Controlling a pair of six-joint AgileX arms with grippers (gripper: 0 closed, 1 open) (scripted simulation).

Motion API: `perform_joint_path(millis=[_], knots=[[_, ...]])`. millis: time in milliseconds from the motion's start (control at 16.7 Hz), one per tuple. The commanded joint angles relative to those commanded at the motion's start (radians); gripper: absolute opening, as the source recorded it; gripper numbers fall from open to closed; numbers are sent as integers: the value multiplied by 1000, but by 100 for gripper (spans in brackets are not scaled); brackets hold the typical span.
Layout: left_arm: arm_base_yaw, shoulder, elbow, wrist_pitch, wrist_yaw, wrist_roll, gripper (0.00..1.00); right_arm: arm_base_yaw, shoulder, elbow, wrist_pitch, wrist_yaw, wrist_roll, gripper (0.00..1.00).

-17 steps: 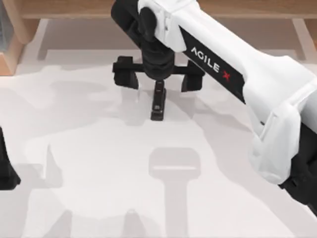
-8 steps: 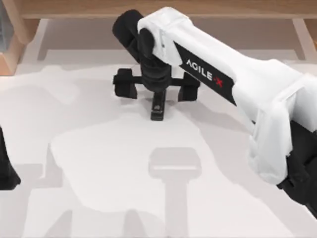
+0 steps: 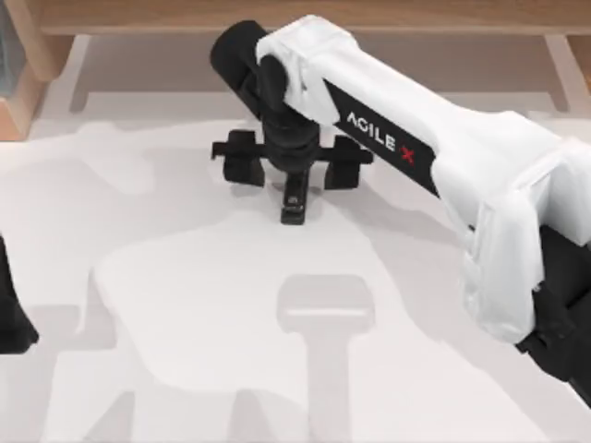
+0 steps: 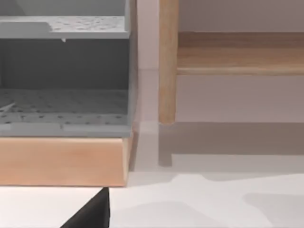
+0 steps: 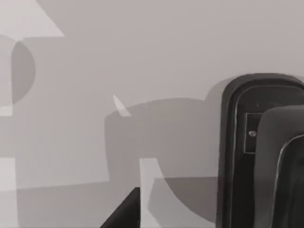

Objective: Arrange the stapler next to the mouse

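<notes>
The stapler (image 3: 294,201), a small black bar, lies on the white table at the far middle, its long side pointing away from the front edge. My right gripper (image 3: 293,166) hangs over the stapler's far end, open, with one finger (image 3: 242,159) on each side of it. The right wrist view shows the stapler (image 5: 240,156) close up beside one dark finger (image 5: 285,180); the other fingertip (image 5: 124,214) stands well apart from it. The mouse is out of view. My left arm (image 3: 11,318) is parked at the table's left edge.
A wooden frame (image 3: 305,17) runs along the far edge of the table. In the left wrist view, a grey shelf unit (image 4: 64,71) on a wooden base (image 4: 64,161) stands beside a wooden post (image 4: 167,61).
My right gripper has sunk lower over the stapler's far end, and its fingers now look closer together. The stapler and the left arm have not moved.
</notes>
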Motion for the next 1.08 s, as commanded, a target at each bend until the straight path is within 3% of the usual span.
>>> perform_joint_path(millis=[480, 1080], knots=[[0, 0, 0, 0, 0, 0, 100, 0, 0, 0, 0, 0, 0, 2], [0, 0, 0, 0, 0, 0, 100, 4, 1, 3, -3, 0, 1, 0]])
